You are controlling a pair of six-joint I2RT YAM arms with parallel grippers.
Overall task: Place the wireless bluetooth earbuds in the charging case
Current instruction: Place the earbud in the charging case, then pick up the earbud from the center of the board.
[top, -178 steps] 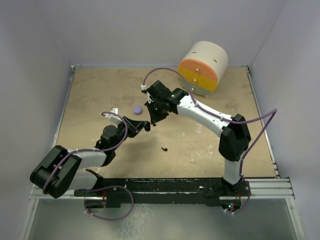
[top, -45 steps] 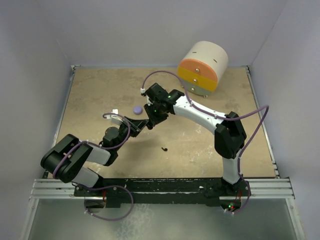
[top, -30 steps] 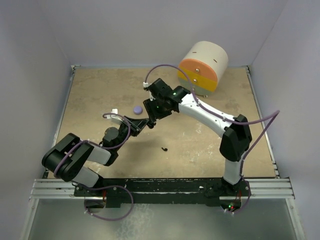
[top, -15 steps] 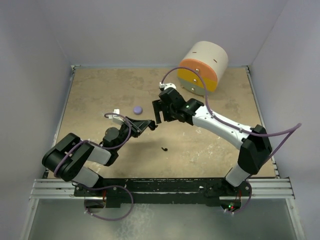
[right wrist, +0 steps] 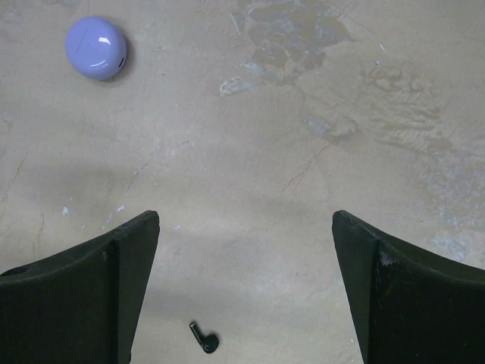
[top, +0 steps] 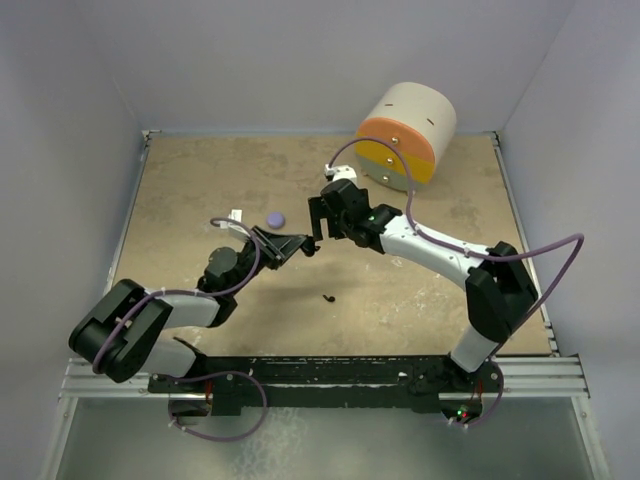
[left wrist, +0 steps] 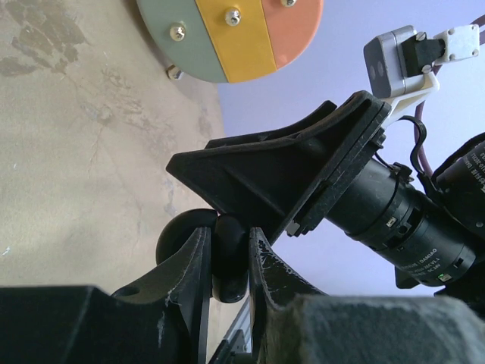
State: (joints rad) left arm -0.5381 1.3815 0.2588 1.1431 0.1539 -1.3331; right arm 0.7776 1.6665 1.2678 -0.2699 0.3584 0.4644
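Observation:
My left gripper is shut on a black rounded charging case, held above the table; part of the case is hidden behind the jaws. My right gripper hangs just right of it, open wide with nothing between its fingers. In the right wrist view the right gripper looks down on a small black stemmed earbud lying loose on the table. The same earbud lies in front of both grippers in the top view. A lavender round case rests closed on the table behind the left gripper.
A large beige cylinder with an orange and yellow face lies at the back right. Pale walls close the tan table on three sides. The lavender case is at the upper left of the right wrist view.
My right gripper has opened wide and drawn back to the right, away from the left gripper's tips. The left gripper stays shut on the black case and has barely moved.

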